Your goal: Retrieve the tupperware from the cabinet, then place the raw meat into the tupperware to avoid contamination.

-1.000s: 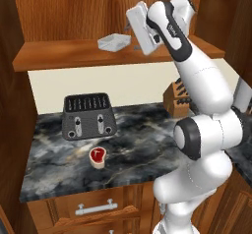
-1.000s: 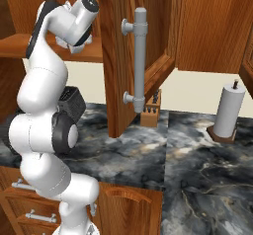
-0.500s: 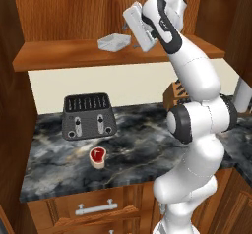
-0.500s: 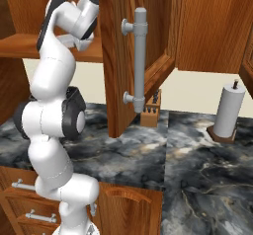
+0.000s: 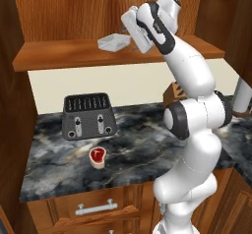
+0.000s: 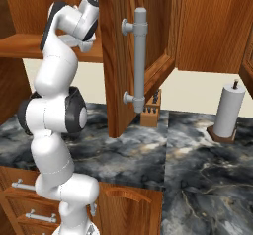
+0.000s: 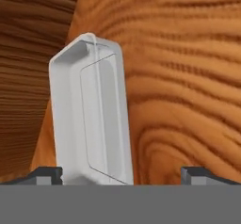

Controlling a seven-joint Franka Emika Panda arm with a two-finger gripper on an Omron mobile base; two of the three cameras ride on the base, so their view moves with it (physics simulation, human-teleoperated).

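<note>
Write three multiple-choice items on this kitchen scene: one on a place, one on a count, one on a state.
1. Where does the tupperware lie?
A. on the cabinet shelf
B. on the counter
C. in a drawer

2. How many control sets does the toaster front show?
A. one
B. two
C. four

3. How is the hand?
A. shut on the raw meat
B. shut, empty
C. open by the tupperware

Answers:
1 A, it sits on the wooden shelf above the counter.
2 B, two sets side by side.
3 C, fingertips wide apart; the raw meat lies on the counter.
</note>
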